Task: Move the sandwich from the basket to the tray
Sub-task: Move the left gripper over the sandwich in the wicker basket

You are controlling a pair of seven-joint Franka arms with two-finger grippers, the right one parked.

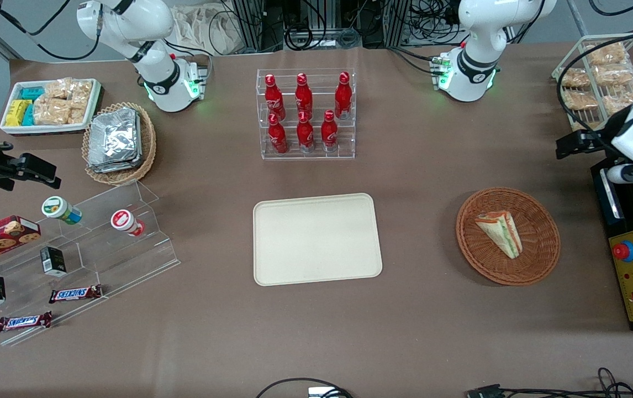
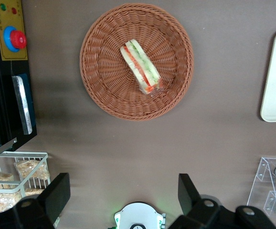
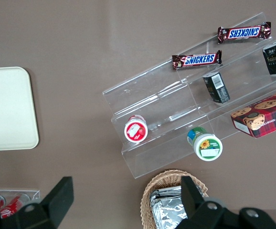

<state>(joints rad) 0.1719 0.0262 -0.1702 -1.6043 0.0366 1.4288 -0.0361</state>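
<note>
Sitting at zero progress, judging by the layout: sandwich [image 1: 499, 233] lying in the reddish-brown basket [image 1: 537, 264], untouched, wedge resting on its side near the basket's middle. Tray [image 1: 316, 239] bare, well apart from basket, toward the parked arm's end from it. Gripper [image 2: 123, 193] held high above the table near the working arm's end, farther from the front camera than the basket, fingers [image 2: 57, 193] spread wide, nothing between them, no contact with anything. Left to do: descend over basket, pinch sandwich, lift, carry across bare tabletop, set down on tray. Bottle rack [image 1: 305, 113] well clear of that path, likely no obstruction.
</note>
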